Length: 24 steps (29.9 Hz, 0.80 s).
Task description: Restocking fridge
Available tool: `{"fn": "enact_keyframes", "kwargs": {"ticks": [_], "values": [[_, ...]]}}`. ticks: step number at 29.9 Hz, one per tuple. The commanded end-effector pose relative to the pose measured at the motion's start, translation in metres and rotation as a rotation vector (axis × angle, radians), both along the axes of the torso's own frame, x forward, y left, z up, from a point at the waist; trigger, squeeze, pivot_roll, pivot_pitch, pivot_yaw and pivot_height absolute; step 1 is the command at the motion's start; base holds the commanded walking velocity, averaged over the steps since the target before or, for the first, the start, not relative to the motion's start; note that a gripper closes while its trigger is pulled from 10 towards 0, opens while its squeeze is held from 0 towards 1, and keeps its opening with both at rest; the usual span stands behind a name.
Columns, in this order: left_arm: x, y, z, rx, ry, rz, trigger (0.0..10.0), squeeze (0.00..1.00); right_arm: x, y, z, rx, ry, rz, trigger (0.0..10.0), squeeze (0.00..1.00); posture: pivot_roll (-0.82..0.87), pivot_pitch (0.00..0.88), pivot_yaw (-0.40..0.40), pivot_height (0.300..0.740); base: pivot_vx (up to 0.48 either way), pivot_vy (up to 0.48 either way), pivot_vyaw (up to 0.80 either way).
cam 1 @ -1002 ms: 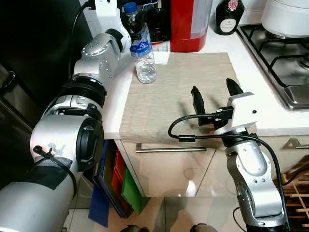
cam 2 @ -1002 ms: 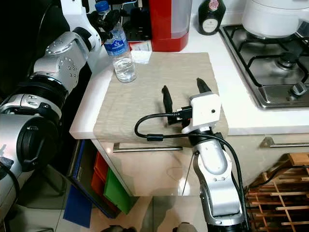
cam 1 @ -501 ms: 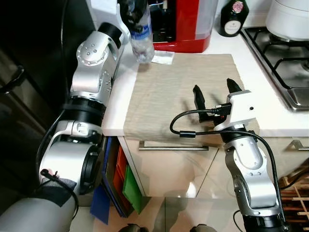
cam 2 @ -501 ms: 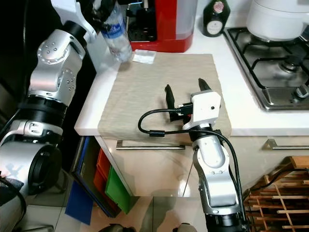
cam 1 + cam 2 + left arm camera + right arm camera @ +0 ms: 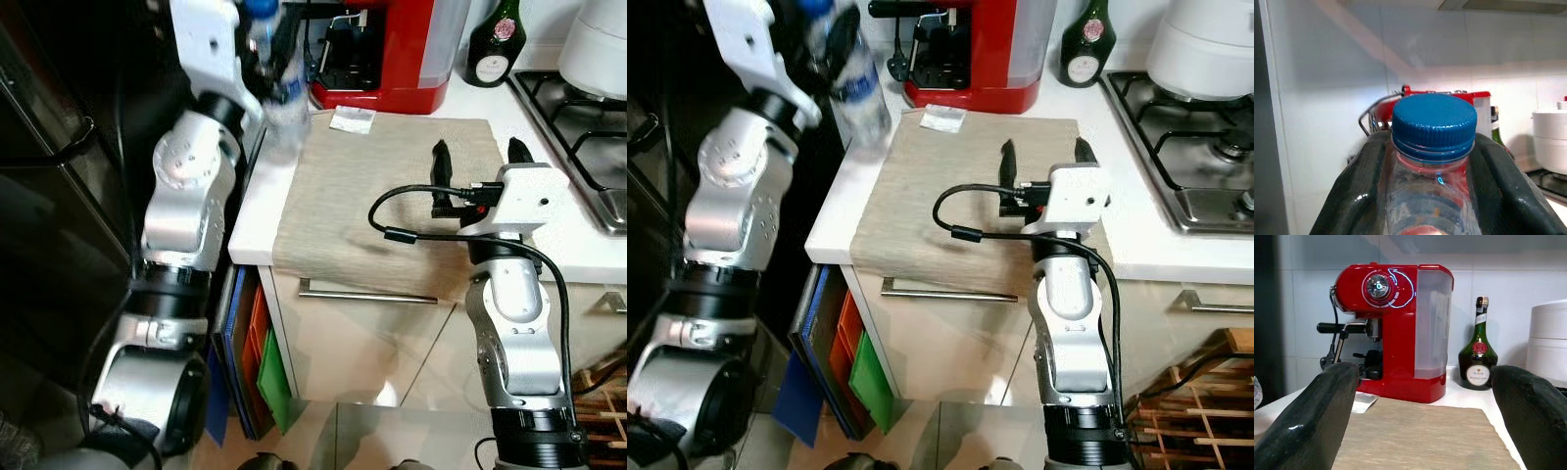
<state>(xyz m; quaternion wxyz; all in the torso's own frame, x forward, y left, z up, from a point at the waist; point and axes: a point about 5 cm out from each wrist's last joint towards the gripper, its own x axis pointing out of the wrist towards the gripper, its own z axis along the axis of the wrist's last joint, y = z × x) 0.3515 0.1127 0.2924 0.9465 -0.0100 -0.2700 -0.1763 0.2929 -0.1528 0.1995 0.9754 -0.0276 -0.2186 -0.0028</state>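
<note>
A clear water bottle (image 5: 281, 93) with a blue cap (image 5: 1433, 120) and blue label hangs lifted above the counter's left edge. My left gripper (image 5: 1432, 142) is shut on its neck, one black finger (image 5: 1359, 191) on each side. The bottle (image 5: 858, 90) looks blurred in the head views. My right gripper (image 5: 478, 152) stands open with nothing between its fingers, low over the right part of the beige mat (image 5: 372, 186). Its black fingers (image 5: 1317, 416) frame the view along the mat.
A red coffee machine (image 5: 392, 49), a dark green bottle (image 5: 495, 44), a white pot (image 5: 602, 39) and a gas hob (image 5: 588, 117) line the counter's back and right. A small white packet (image 5: 351, 119) lies on the mat's back edge. Dark fridge space (image 5: 59, 196) opens on the left; coloured boards (image 5: 260, 367) lean under the counter.
My left gripper has lifted the bottle off the mat and carried it left, up to the counter's edge. The camera has turned left. The right gripper has stayed open over the mat.
</note>
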Motion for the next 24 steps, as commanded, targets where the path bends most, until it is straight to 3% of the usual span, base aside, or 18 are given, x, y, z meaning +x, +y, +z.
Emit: {"fn": "enact_keyframes", "kwargs": {"ticks": [1, 10, 24], "values": [[-0.0104, 0.0045, 0.0185, -0.034, -0.082, 0.02, 10.0, 0.0, -0.002, -0.003, 0.0019, -0.011, -0.017, -0.013, 10.0, 0.0, -0.12, 0.0, 0.058, 0.74, 0.0, 0.0, 0.0], [-0.0159, -0.0035, 0.024, -0.031, -0.11, 0.018, 10.0, 0.0, 0.0023, -0.0041, 0.0068, -0.039, -0.028, -0.004, 10.0, 0.0, -0.11, 0.0, 0.041, 0.74, 0.0, 0.0, 0.0], [-0.0143, -0.0036, 0.0227, -0.026, -0.095, 0.012, 10.0, 0.0, 0.0038, -0.0005, 0.001, -0.046, -0.001, 0.015, 10.0, 0.0, -0.12, 0.0, 0.039, 0.74, -0.257, 0.0, 0.0]]}}
